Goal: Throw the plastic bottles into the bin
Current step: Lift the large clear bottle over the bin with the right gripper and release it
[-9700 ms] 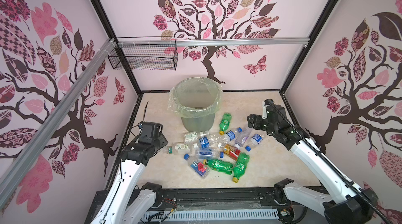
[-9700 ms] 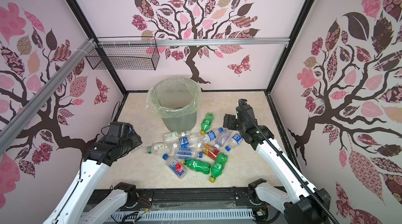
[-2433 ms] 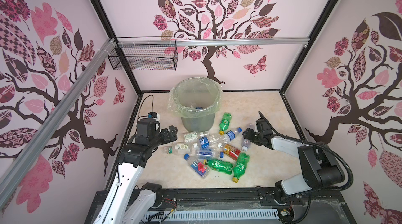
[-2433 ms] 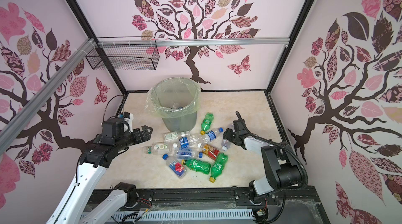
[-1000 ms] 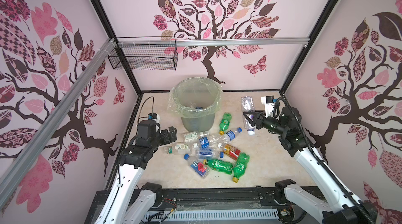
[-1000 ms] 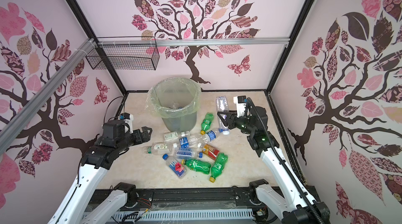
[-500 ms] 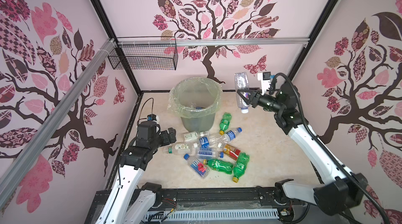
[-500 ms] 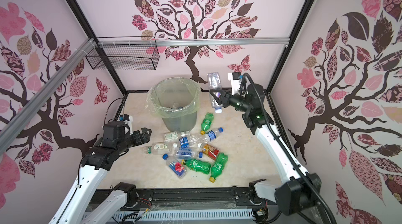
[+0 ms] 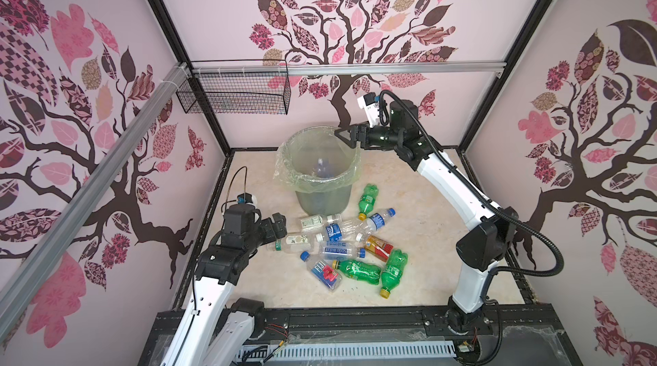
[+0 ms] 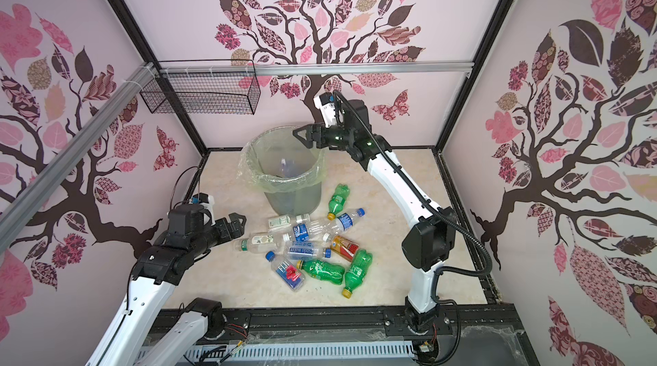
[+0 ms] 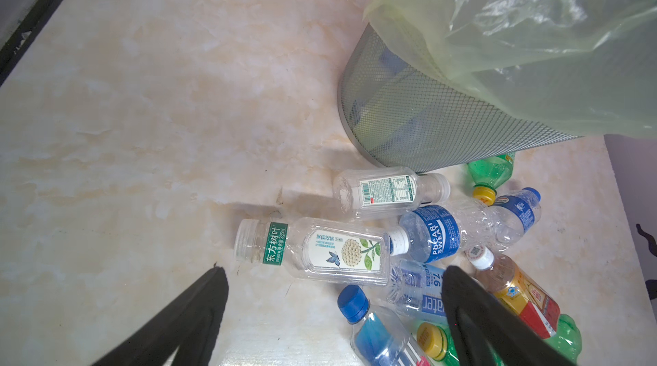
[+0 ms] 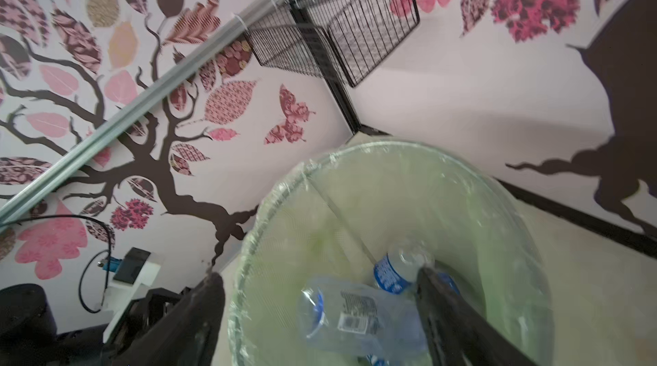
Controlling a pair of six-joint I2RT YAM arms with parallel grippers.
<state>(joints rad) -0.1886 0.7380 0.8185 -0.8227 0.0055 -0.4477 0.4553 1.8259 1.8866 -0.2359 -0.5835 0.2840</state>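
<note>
Right gripper (image 9: 346, 136) — raised, above the right side of the bin's rim. Fingers are spread and nothing is between them (the right wrist view looks straight down past them into the opening).

Bin (image 9: 320, 200) stands upright at the back of the floor (image 9: 426, 225), with a greenish bag liner (image 9: 284, 168) folded over its rim. Inside is a clear bottle (image 12: 355, 314) with blue at its neck, lying across the space below the gripper. A blue-labelled bottle (image 12: 391, 272) sits beside it, further in. The clear one is blurred, so I cannot tell whether it is resting or in mid-air.

Left gripper (image 9: 281, 222) — low, at the left edge of the pile of bottles (image 9: 341, 243), jaws wide apart and empty. Nearest to it is a white-labelled bottle (image 11: 320, 250) on its side, cap end toward the gripper, not touched.

The pile lies on the floor just in front of the bin:
- green bottle (image 9: 368, 198) by the bin's base, on the right
- amber red-labelled bottle (image 9: 379, 247) mid-pile
- further green bottles (image 9: 357, 271) at the near edge
</note>
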